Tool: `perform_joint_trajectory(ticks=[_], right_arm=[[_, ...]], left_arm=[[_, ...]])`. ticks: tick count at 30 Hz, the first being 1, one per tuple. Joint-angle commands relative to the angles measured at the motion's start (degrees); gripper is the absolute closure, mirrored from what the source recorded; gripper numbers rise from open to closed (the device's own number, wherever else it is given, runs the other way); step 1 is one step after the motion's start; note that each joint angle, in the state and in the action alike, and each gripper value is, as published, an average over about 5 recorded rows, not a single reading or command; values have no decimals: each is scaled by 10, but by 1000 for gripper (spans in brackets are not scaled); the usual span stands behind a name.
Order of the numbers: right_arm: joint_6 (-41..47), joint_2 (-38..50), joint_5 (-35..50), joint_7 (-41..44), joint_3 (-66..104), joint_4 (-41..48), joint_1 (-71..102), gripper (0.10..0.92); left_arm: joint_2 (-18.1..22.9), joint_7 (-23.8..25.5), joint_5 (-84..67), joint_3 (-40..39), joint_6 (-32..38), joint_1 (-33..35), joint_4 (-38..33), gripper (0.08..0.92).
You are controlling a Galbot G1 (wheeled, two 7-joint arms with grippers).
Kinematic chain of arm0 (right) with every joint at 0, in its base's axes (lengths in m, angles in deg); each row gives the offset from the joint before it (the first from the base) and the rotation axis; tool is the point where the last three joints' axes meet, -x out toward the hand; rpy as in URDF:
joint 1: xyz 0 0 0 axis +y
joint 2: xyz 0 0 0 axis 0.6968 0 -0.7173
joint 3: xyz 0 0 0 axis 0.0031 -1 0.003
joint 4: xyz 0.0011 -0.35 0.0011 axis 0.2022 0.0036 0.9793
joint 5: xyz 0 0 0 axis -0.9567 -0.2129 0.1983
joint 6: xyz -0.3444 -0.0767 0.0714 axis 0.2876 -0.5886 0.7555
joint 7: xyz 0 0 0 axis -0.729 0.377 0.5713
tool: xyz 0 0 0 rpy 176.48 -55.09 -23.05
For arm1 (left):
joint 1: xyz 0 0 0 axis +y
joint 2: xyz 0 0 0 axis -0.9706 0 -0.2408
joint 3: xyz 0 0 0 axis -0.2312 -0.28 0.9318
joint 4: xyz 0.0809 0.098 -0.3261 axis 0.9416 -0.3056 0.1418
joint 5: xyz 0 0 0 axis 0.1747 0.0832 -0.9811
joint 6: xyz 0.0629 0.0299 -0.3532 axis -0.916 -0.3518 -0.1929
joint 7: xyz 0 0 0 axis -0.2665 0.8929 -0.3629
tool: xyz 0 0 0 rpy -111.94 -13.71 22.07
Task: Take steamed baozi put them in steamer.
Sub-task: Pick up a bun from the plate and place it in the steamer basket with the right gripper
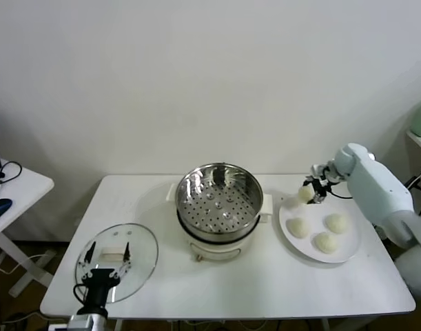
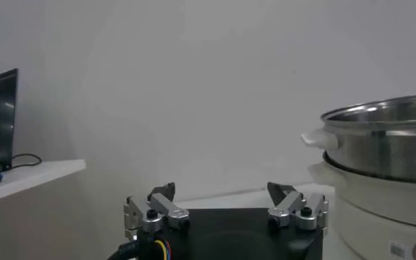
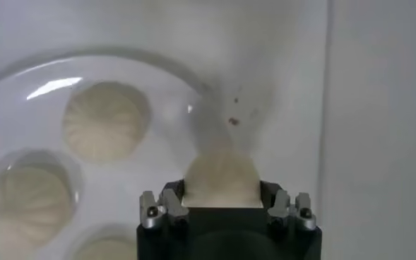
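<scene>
Parked lowest and nearest, left claw [image 1: 105, 260], fingers spread and empty, over the glass lid [image 1: 138, 265] well off to the steamer's left-front. Sat mid-worktop, the steamer [image 1: 218, 200], perforated floor bare, no bun inside yet. Just right of the steamer, a white plate [image 1: 348, 249] carrying three steamed baozi [image 1: 298, 227], [image 1: 337, 222], [image 1: 326, 242]. Above the plate's rim nearest the steamer, right claw [image 1: 312, 191] pinched tight on the fourth bun [image 1: 306, 194], seemingly raised clear of the plate. Judged as the first carry: grasp made, transfer pending. Called next for a lift high enough to clear the steamer's tall steel rim and white side handle [image 1: 267, 207], then a short sweep across toward the steamer's centre before release. Plenty of bare worktop [image 1: 265, 283] in front of the steamer; nothing in the path between plate and steamer. Far worktop edge close behind the steamer, wall beyond.
</scene>
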Motion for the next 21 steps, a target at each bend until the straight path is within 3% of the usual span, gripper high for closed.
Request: perform_joint_trajectory(ticks=[1, 8, 14, 21], right_arm=[[4, 38, 112, 7, -127, -128, -81, 338], [-37, 28, 150, 28, -255, -238, -209, 338], [-115, -25, 90, 42, -284, -262, -260, 338], [-142, -73, 51, 42, -295, -308, -250, 338]], left_arm=[[1, 0, 0, 0, 0, 1, -1, 177], [0, 1, 2, 1, 0, 5, -8, 177], [1, 1, 3, 0, 0, 6, -10, 177], [3, 1, 3, -3, -1, 6, -11, 177]])
